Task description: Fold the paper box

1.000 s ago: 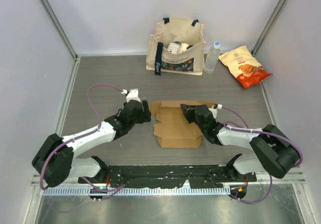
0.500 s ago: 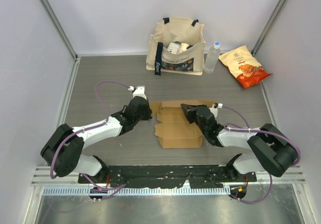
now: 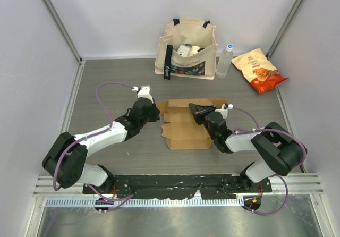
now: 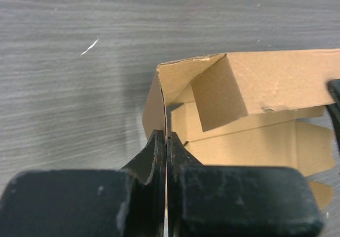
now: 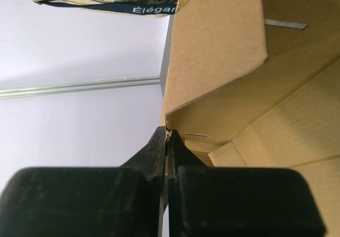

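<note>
The paper box (image 3: 187, 126) is a plain brown cardboard piece with flaps, partly raised, lying mid-table between both arms. My left gripper (image 3: 154, 113) is shut on its left side flap; in the left wrist view that gripper (image 4: 167, 137) pinches the thin upright edge of the box (image 4: 255, 88). My right gripper (image 3: 195, 109) is shut on the box's back wall, near its middle. From the right wrist camera, that gripper (image 5: 168, 135) clamps a cardboard edge of the box (image 5: 223, 61), which is tilted up.
A beige printed tote bag (image 3: 187, 48) stands at the back centre, a clear water bottle (image 3: 225, 61) beside it, and a yellow-orange snack packet (image 3: 259, 69) at the back right. Enclosure walls bound left, right and back.
My left gripper moved right to the box's left flap and shut on it. The right gripper shifted slightly left and away, and the box moved a little left with its flaps raised.
</note>
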You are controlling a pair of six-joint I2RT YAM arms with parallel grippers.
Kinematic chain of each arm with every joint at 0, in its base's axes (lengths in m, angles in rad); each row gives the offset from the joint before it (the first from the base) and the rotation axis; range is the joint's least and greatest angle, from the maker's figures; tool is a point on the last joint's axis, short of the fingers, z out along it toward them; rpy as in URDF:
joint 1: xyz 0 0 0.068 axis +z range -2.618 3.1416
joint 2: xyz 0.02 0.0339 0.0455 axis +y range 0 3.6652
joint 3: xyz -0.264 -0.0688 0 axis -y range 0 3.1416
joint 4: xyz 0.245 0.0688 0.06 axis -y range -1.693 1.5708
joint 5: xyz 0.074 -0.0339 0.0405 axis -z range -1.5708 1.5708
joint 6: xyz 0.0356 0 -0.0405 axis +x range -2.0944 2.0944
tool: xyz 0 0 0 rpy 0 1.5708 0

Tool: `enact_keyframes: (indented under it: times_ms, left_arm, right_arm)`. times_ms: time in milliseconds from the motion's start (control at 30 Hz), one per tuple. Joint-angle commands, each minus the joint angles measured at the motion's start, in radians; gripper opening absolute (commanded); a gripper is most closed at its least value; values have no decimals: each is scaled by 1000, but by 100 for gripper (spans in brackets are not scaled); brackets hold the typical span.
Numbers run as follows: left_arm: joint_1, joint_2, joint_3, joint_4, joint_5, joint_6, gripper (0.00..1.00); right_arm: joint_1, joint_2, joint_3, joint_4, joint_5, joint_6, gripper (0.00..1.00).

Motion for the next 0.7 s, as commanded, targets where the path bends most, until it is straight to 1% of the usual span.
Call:
enact_keyframes:
  times_ms: [0,33,67,167,233,333,367,433,467,567,667]
  left_arm:
    - [-1,-30,27,184,134,-5,0]
    - [-1,-27,18,203,183,-23,0]
    - [-1,-25,9,240,203,-34,0]
    - [-6,9,-30,289,237,-76,0]
    - [-23,30,-57,308,237,-85,0]
    - [-44,67,-79,343,237,-97,0]
    - [-50,78,-82,337,219,-94,0]
    - [-51,75,-90,310,184,-86,0]
    - [-51,67,-94,278,137,-85,0]
    - [-51,64,-114,254,106,-72,0]
    - [-51,55,-110,198,66,-82,0]
  right_arm:
    - [11,84,-19,217,-14,-53,1]
    - [10,103,-25,249,-19,-43,1]
    - [7,120,-34,291,-29,-35,1]
    - [8,183,-43,355,-45,-21,1]
    - [8,206,-43,362,-52,-10,1]
    - [8,198,-45,334,-48,-12,2]
    - [8,194,-45,298,-43,-10,1]
    - [7,168,-50,271,-40,-15,2]
    - [7,154,-53,239,-42,-26,2]
    - [5,117,-53,163,-45,-62,1]
    - [5,99,-57,135,-48,-108,1]
